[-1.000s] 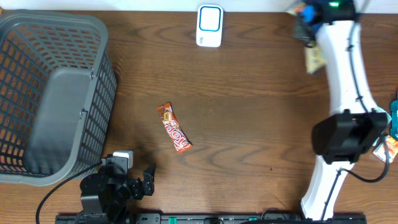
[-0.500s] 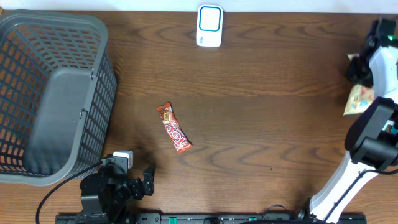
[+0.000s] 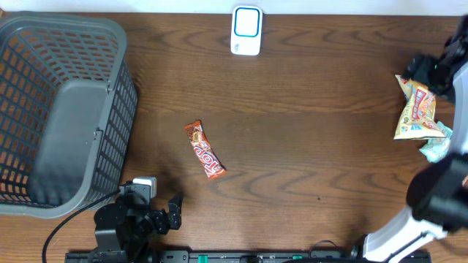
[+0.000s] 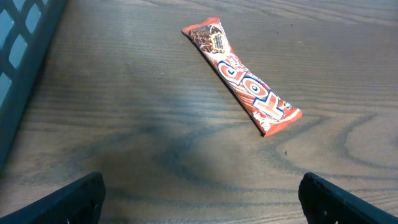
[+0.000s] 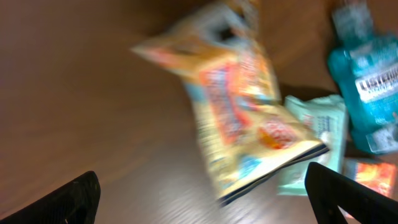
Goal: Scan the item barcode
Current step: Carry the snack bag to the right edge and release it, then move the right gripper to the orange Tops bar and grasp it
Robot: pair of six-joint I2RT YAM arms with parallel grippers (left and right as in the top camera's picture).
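Candy bar point(image 4: 241, 84): is lying mid-table, slim and flat in a glossy red wrapper, long axis diagonal.
Left gripper point(image 4: 200, 199): is standing wide, holding nothing; the bar is lying ahead, making this arm nearer.
Right gripper point(image 5: 208, 199): is hanging wide and empty near the crinkly snack bag point(image 3: 415, 111), far right.
Scanner point(image 3: 246, 31): white, rounded, is sitting at the far edge.

Brown wooden table point(image 3: 307, 146): grey basket point(image 3: 126, 95) at left; white scanner point(image 3: 246, 31) at far edge; red candy bar point(image 3: 204, 149) near centre; yellow snack bag point(image 3: 417, 113) with pale green packet point(image 3: 436, 148) just beside it, at right.
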